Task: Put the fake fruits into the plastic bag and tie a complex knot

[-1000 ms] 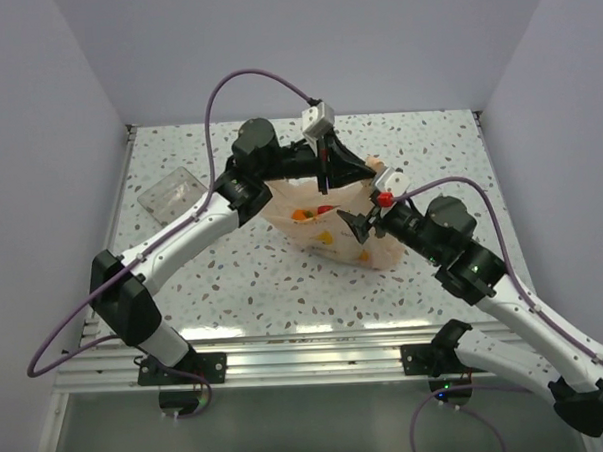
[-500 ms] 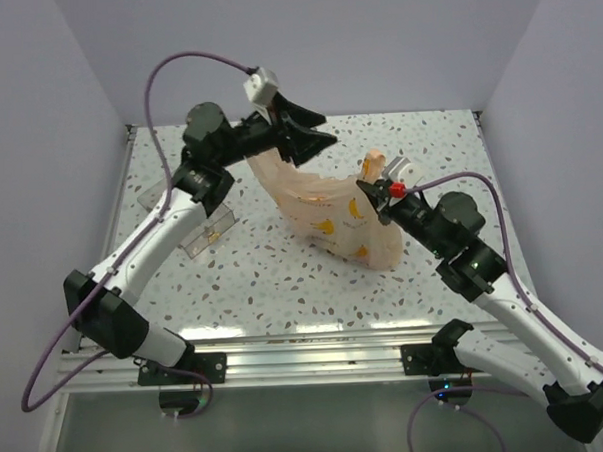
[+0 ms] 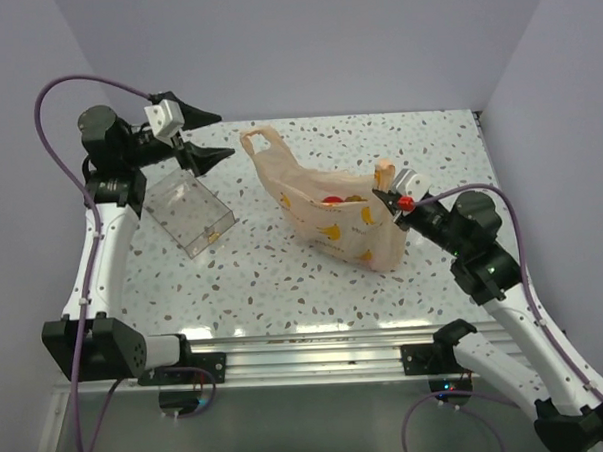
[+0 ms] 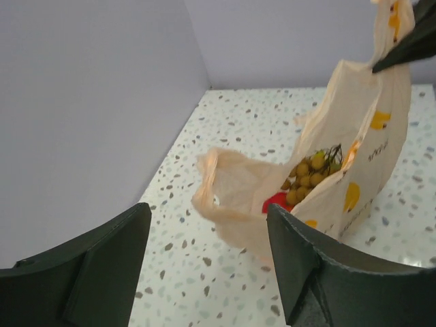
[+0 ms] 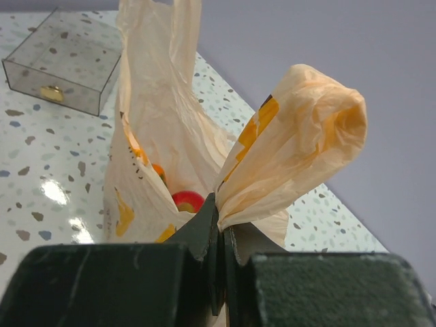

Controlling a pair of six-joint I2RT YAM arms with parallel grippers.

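The plastic bag (image 3: 331, 210), a thin, crinkled, translucent peach film printed with yellow marks, sits near the centre of the speckled table (image 3: 284, 277) in the overhead view, slumped into a soft wedge with its mouth gaping. At the far left we see the left arm reared up tall, its wrist level at the upper left of the frame. The left gripper (image 3: 220, 134) hangs in the air pointing right toward the bag, its dark wedge-shaped fingers spread wide and nothing between them. Just below it stands a clear, rigid, box-shaped tray (image 3: 188, 213), apart from the bag. The bag's free loop handle (image 3: 261, 140) stretches toward the upper left and touches neither gripper. Inside the mouth we make out a knobbly tan grape cluster (image 4: 310, 178), a glossy red apple (image 4: 276, 202) and an orange piece (image 5: 157, 170). On the right, the right arm slants up from the lower right corner, and the right gripper (image 3: 384, 193) is clenched on the bunched handle (image 5: 300, 150), which puffs out in a wrinkled twist above the closed fingers.
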